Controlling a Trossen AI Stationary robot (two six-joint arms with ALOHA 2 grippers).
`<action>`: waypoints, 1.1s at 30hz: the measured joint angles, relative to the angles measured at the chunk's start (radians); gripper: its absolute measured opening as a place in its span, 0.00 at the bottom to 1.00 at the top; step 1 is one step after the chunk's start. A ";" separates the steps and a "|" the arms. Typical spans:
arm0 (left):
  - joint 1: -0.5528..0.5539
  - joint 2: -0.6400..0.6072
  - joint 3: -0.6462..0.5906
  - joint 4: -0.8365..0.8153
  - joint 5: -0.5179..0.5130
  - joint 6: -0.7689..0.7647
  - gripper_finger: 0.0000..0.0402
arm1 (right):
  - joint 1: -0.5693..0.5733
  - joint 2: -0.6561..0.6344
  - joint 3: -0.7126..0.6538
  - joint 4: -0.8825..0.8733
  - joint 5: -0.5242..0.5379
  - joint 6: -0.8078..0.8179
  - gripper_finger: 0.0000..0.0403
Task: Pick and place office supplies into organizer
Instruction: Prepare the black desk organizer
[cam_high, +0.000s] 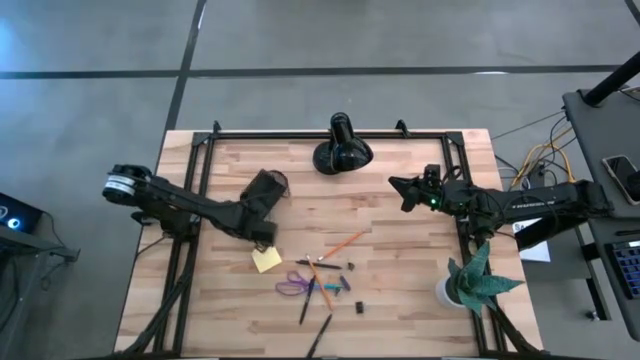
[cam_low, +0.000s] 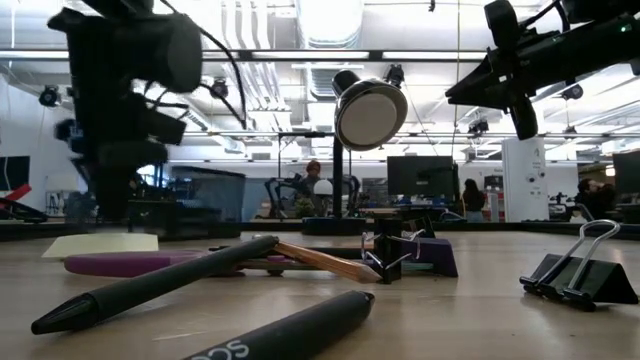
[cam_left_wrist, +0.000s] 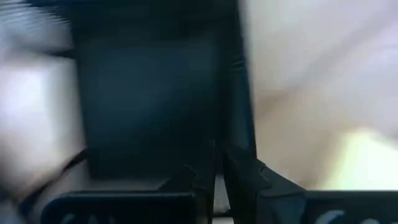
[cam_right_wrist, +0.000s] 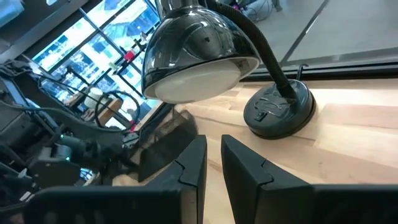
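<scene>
The black organizer is at the table's left-middle, at the tip of my left gripper, which is shut on it; the left wrist view shows its dark hollow, blurred. The supplies lie near the table's middle toward the near edge: yellow sticky-note pad, purple-handled scissors, orange pencil, black pens and small dark clips. My right gripper hangs raised on the right beside the lamp, shut and holding nothing. My left gripper pinches a thin side wall of the organizer, one finger inside the hollow and the other outside. Whether the box is lifted clear or still rests on the table does not show.
A black dome-shaped lamp stands at the far edge's middle. A green plant in a white pot sits at the near right corner. Pens and a binder clip lie close to the near edge. Bare wood lies between lamp and supplies.
</scene>
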 joint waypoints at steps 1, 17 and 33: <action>0.000 0.005 0.003 0.077 0.003 0.034 0.03 | 0.000 0.000 0.000 -0.001 0.000 0.000 0.11; 0.041 -0.196 0.038 0.423 -0.383 0.260 0.03 | 0.001 0.000 0.005 -0.002 -0.073 0.003 0.11; 0.163 -0.449 -0.054 -0.099 -0.193 -0.088 0.03 | 0.001 0.203 0.006 0.065 -0.419 0.092 0.11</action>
